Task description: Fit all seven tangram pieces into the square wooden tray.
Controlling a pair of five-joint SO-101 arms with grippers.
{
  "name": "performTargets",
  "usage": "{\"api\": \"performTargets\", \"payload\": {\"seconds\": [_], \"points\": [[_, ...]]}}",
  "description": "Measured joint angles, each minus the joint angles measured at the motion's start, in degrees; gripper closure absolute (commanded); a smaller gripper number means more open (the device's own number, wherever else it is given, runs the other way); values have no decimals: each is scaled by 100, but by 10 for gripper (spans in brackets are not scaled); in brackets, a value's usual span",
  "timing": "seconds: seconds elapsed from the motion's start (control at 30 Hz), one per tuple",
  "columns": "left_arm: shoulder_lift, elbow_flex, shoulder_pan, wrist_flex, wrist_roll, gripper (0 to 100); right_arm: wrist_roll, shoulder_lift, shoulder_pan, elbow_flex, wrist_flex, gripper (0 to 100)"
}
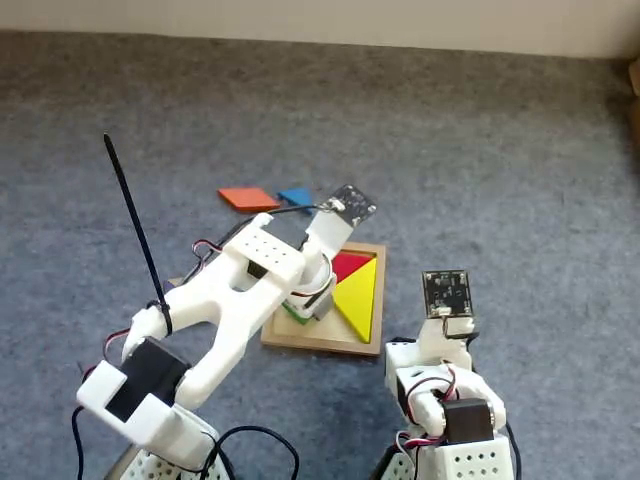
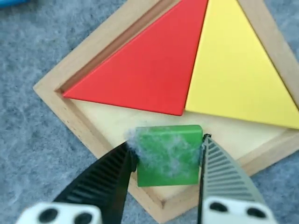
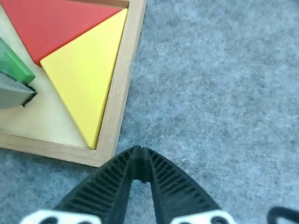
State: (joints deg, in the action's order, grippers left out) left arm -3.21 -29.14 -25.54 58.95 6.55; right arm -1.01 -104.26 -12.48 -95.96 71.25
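Lit softly and evenly from above, bright across the grey carpet [image 1: 480, 120]. Faintly shadowed beneath the left arm [image 1: 230, 300] and along the near edge of the tray [image 1: 320, 345]. Thinly shaded inside the tray wall beside the red piece [image 2: 145, 70]. Palely glossed across the yellow piece [image 2: 233, 70] in the left wrist view.

Wooden tray [image 2: 88, 51] with red triangle [image 2: 145, 70] and yellow triangle [image 2: 238, 74] touching inside, green piece [image 2: 168, 156] held at its bare corner, orange piece [image 1: 247, 198] and blue piece [image 1: 295, 196] outside
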Motion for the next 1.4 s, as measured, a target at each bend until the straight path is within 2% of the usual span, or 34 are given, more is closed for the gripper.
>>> {"api": "performTargets", "payload": {"seconds": [0.17,0.3,0.53,0.8,1.1,1.4], "points": [[0,53,0,105,-325,774,0,0,0,0,0,984],[0,281,0,422,-378,774,0,0,0,0,0,984],[0,352,35,519,-378,779,0,0,0,0,0,984],[835,-62,167,554,-378,776,0,0,0,0,0,984],[949,-712,721,-299,-325,775,0,0,0,0,0,984],[334,-545,721,-642,-281,779,0,0,0,0,0,984]]}}
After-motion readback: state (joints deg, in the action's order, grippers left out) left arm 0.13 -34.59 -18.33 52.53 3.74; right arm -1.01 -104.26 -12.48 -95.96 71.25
